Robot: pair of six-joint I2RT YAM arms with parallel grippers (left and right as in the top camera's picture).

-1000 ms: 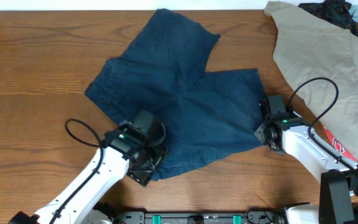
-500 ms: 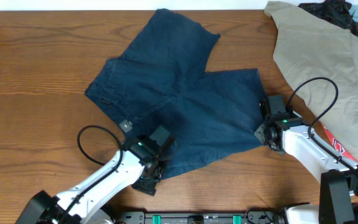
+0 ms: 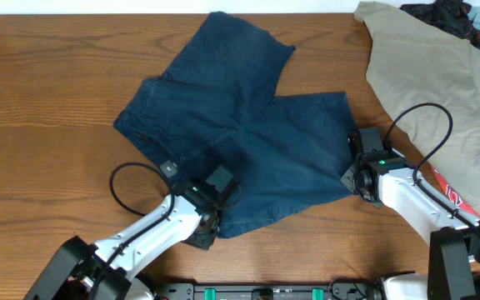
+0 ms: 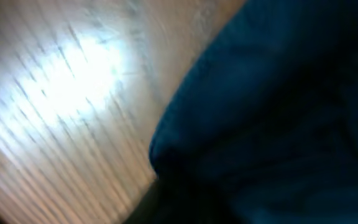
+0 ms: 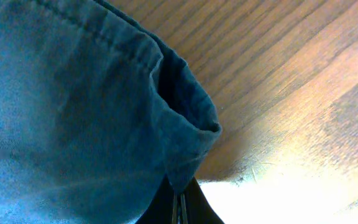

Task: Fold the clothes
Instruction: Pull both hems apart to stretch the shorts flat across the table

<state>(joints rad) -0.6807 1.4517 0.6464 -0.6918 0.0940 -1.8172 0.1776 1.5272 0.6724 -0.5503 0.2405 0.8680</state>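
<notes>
The clothes (image 3: 248, 142), dark navy shorts, lie spread flat on the wooden table (image 3: 40, 108) with both legs fanned toward the right and the back. My left gripper (image 3: 213, 218) sits at the near corner of the waistband. In the blurred left wrist view the blue cloth (image 4: 278, 112) runs straight into the shut jaws. My right gripper (image 3: 355, 177) is at the right-hand hem corner of the front leg. In the right wrist view its fingers (image 5: 179, 202) pinch the folded hem (image 5: 185, 130), lifting it slightly off the wood.
A large khaki garment (image 3: 440, 75) covers the back right of the table, with a dark pile of clothes (image 3: 448, 15) behind it. A red-orange cloth (image 3: 455, 193) lies beside the right arm.
The left gripper lowered to the shorts' near waistband corner and closed on it. The right gripper and the shorts stayed where they were.
</notes>
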